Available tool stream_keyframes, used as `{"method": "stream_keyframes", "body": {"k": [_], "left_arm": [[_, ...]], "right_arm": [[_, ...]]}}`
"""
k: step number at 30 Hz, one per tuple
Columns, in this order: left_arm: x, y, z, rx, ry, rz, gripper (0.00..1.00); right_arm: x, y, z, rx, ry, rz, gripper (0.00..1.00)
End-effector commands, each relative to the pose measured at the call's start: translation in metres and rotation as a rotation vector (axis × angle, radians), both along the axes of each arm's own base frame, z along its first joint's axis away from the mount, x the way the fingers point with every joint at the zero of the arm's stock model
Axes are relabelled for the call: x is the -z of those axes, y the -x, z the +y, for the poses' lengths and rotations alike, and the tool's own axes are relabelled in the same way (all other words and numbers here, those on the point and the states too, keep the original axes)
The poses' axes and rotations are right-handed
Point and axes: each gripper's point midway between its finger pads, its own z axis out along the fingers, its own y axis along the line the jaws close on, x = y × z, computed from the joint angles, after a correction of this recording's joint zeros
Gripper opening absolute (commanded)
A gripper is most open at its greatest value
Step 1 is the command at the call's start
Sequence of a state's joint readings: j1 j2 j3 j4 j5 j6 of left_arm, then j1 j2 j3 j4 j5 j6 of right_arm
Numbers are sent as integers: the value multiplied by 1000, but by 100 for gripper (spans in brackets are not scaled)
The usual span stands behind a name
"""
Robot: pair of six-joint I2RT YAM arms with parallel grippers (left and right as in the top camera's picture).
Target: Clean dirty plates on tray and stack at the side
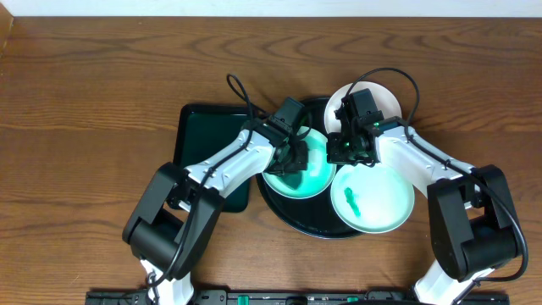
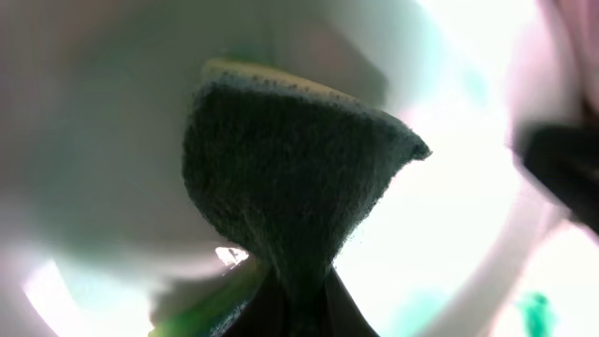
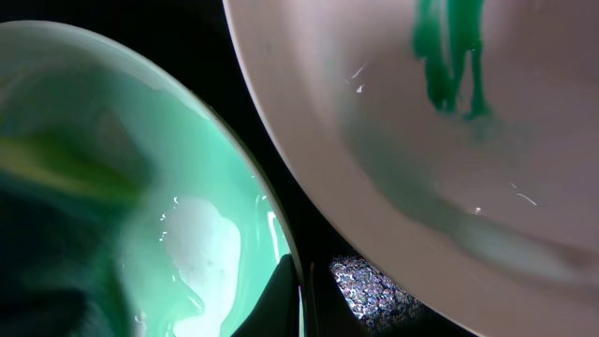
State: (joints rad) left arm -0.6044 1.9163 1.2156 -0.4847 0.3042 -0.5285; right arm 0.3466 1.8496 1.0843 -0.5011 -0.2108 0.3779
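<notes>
The left gripper [image 1: 294,158] is clamped on a dark green sponge [image 2: 290,168] with a yellow edge. The sponge sits low over the mint plate [image 1: 315,180], which lies on the left part of the black tray [image 1: 298,220]. The right gripper [image 1: 349,151] is closed narrow, and in its wrist view it seems to pinch that plate's right rim. Beside it on the tray lies the smeared plate [image 1: 385,199] with a green streak [image 1: 353,203]. A white plate [image 1: 385,100] sits at the tray's far right edge. Both arms reach inward from the near side, wrists bent down, and meet over the tray. A green tray [image 1: 199,135] is partly covered by the left arm. The left wrist view is blurred, so I cannot tell whether the sponge touches the plate.
</notes>
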Motion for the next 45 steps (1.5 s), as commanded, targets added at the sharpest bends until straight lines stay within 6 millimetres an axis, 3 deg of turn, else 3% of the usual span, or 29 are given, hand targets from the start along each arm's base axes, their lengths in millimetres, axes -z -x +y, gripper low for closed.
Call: {"method": "stream_keyframes", "body": {"k": [1, 11, 16, 23, 28, 34, 39, 45], "left_arm": [[2, 34, -35, 69, 175, 156, 8], [-20, 1, -33, 34, 204, 48, 7], [-31, -28, -2, -28, 54, -120, 7], [-24, -47, 44, -120, -192, -231, 8], [-15, -41, 50, -129, -215, -217, 8], [9, -31, 53, -139, -238, -154, 8], [27, -14, 34, -86, -184, -68, 8], [19, 7, -2, -11, -12, 28, 7]], "right_arm": [[1, 4, 7, -17, -23, 10, 1], [1, 4, 7, -17, -23, 10, 1], [1, 4, 7, -17, -23, 10, 1], [0, 4, 7, -17, -23, 9, 1], [0, 4, 7, -17, -23, 9, 1], [0, 4, 7, -17, -23, 9, 1], [1, 4, 7, -17, -23, 10, 1], [0, 4, 7, -17, -23, 9, 1]]}}
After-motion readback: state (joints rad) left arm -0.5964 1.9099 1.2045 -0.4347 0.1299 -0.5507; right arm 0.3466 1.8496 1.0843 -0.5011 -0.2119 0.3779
